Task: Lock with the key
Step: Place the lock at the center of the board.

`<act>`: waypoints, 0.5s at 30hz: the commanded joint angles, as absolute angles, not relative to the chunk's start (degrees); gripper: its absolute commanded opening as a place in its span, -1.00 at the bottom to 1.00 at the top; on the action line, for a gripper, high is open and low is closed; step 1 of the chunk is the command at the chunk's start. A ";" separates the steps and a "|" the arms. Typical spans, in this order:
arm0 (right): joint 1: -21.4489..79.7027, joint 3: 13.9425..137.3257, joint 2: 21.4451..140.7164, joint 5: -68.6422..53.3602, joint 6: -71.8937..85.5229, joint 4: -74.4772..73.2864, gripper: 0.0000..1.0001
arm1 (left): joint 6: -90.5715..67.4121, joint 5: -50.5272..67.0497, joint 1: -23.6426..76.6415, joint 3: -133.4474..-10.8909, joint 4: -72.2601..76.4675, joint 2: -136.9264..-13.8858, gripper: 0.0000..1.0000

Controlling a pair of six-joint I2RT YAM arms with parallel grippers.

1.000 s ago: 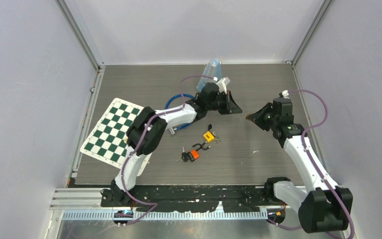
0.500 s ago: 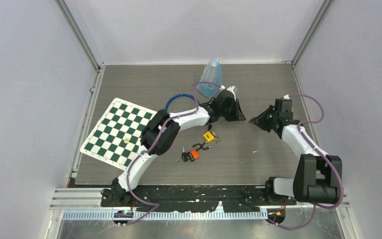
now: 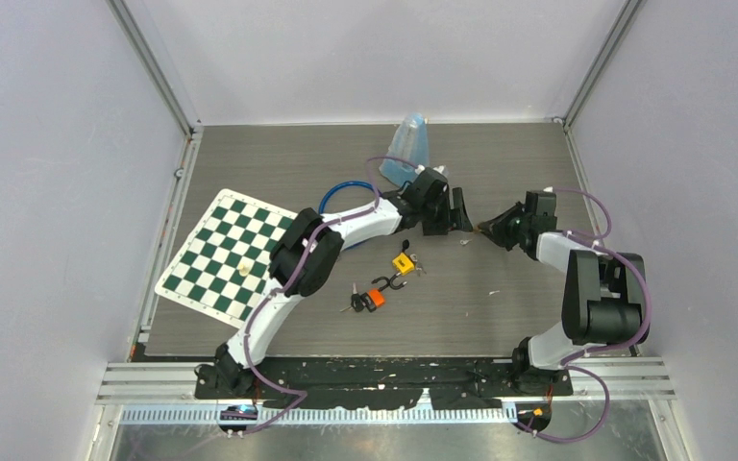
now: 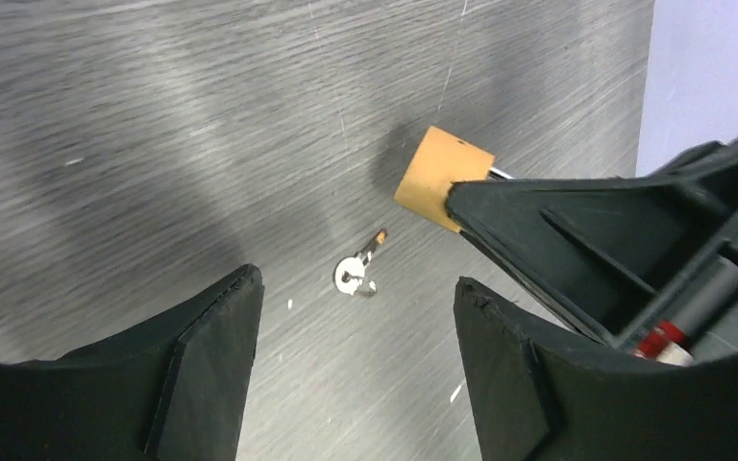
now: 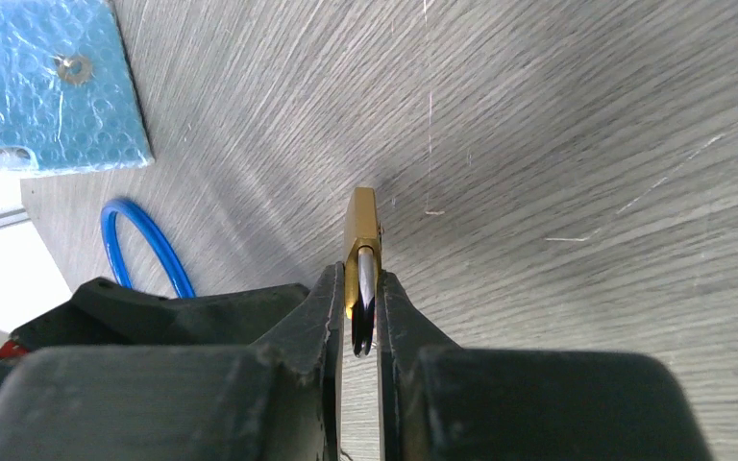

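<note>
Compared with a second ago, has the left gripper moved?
Yes. The left gripper has shifted slightly toward the near edge, away from the blue pouch behind it.

The left pincer (image 3: 461,213) and the right pincer (image 3: 488,230) face each other, close together, over the desk (image 3: 500,163). The padlock (image 4: 442,178) sits between the right pincer's fingers and pokes toward the left pincer. The key (image 4: 357,271) lies on the desk under the left pincer's gap. Behind the left pincer lies the bag (image 3: 406,149). To its left lie the ring (image 3: 330,197), then the checker mat (image 3: 221,254) farther off. In front of it lies a small lock (image 3: 403,262).
</note>
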State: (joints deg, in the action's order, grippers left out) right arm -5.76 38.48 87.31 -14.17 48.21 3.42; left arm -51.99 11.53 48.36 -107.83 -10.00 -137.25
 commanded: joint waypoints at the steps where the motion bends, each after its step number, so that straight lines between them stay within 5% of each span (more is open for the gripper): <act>1: -5.98 36.61 87.56 -14.05 50.67 7.02 -0.52 | -46.87 11.71 47.70 -106.42 -12.88 -128.69 0.44; 8: -5.98 37.38 84.15 -5.22 50.52 -4.27 0.25 | -37.32 5.21 47.68 -95.83 -12.15 -114.62 0.62; 15: -5.97 38.54 72.34 5.53 45.93 -17.76 0.48 | -22.67 -7.51 47.13 -86.23 -15.55 -98.88 0.99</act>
State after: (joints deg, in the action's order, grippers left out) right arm -5.76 36.84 79.85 -3.55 49.60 -8.51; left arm -34.04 1.21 47.86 -89.06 -13.91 -107.44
